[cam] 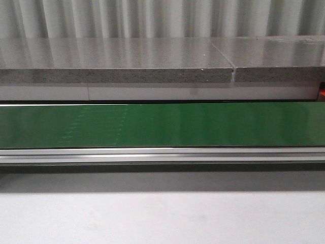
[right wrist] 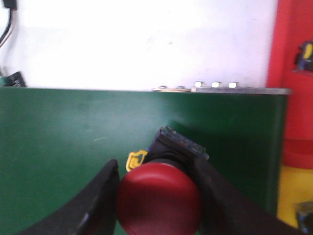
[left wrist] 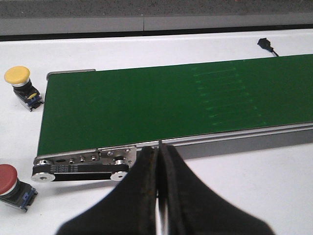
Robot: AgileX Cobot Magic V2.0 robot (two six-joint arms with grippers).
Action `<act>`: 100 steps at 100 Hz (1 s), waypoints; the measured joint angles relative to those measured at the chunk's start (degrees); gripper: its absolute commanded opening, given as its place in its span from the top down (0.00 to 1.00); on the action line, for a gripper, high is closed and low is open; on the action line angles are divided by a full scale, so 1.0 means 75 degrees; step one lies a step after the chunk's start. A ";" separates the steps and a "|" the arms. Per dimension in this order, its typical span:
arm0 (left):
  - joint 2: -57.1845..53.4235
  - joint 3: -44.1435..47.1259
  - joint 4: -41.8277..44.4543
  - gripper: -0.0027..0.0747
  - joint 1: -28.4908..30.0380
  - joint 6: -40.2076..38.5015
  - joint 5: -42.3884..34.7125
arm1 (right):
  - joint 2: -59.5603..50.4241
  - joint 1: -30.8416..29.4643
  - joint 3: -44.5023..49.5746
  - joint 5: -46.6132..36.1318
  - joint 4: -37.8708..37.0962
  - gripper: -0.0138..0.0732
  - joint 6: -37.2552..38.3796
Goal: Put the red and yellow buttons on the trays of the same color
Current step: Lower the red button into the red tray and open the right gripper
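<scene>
Spanning the scene, the green conveyor belt (right wrist: 73,147) ends just short of the red tray (right wrist: 296,73), with the yellow tray (right wrist: 293,193) adjoining it. Right gripper (right wrist: 159,196): clamped on a red button (right wrist: 159,198), held over the belt's end, so the matching tray lies just beyond the belt edge. Left gripper (left wrist: 159,196): fingers pressed together, empty, near the belt's opposite end, where a second red button (left wrist: 12,183) and a yellow button (left wrist: 19,81) rest on the white table (left wrist: 254,181).

place: lab or workshop test bench
signs: green conveyor belt (cam: 162,124) with metal rail (cam: 162,155), white table (cam: 162,218), grey stone ledge (cam: 117,61), corrugated wall (cam: 162,18)
</scene>
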 measured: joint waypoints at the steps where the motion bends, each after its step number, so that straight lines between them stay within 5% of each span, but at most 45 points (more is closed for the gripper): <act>1: 0.0000 0.0000 0.0000 0.99 0.0000 0.0000 0.0000 | 0.0000 -0.0034 0.0000 -0.0002 0.0000 0.68 -0.0008; 58: 0.0000 0.0000 0.0000 0.99 0.0000 0.0000 0.0000 | 0.0588 -0.1623 0.0000 -0.0876 0.0000 0.68 0.1417; 100: 0.0000 0.0000 0.0000 0.99 0.0000 0.0000 0.0000 | 0.1351 -0.1790 0.0000 -0.1655 0.0052 0.68 0.1678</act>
